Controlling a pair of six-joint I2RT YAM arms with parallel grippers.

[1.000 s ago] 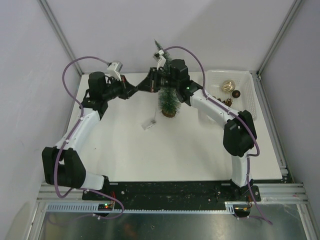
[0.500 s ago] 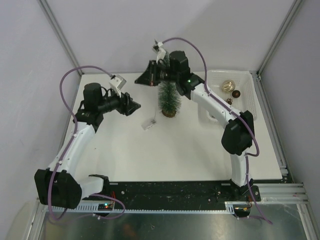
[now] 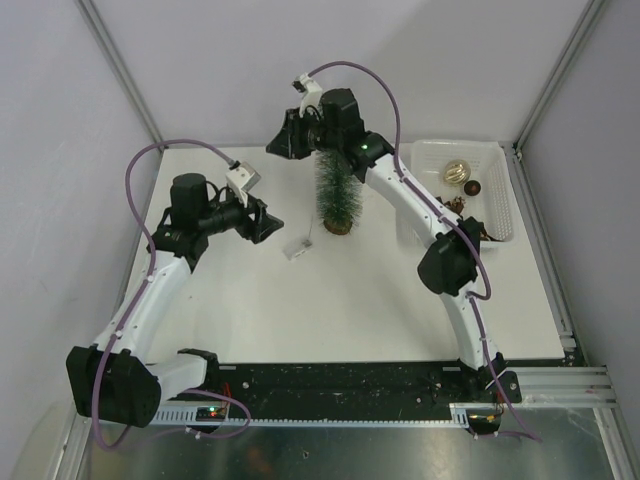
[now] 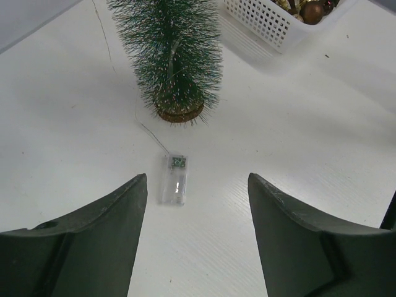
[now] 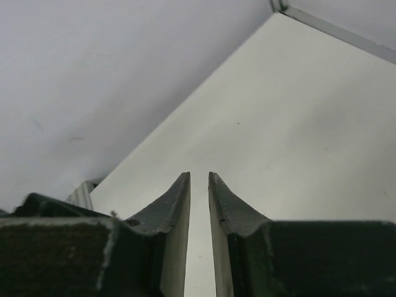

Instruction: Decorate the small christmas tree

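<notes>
Left arm [image 3: 150,290]: rises from its base at the near left edge, elbow folded low, forearm angled up and inward, wrist turned right, towards the tree.
Right arm [image 3: 468,325]: rises from the near right base, bends at a dark elbow, then stretches long and far-left across the table [image 3: 350,310] to the back.
Left tool [image 3: 272,222]: held well above the table with its fingers spread wide. Nothing lies between them.
Battery pack [image 4: 174,179]: small and clear, lying flat on the table just ahead of the left tool, between it and the tree.
Wire [image 4: 151,133]: thin, running from the pack towards the tree's base.
Small christmas tree [image 3: 337,195]: stands upright on its wooden disc at the middle-back of the table. It is ahead of the left tool and apart from it. Its tip is hidden behind the right wrist in the top view.
Right tool [image 5: 198,176]: raised beside the treetop, on the tree's left. The fingers are drawn nearly together with a thin slit between, and nothing is seen in the slit. Its own camera shows only table and wall. Contact with the tree cannot be told.
Basket [image 3: 465,145]: white mesh, to the right of the tree at the back right, holding a gold ornament [image 3: 456,172] and darker balls.
</notes>
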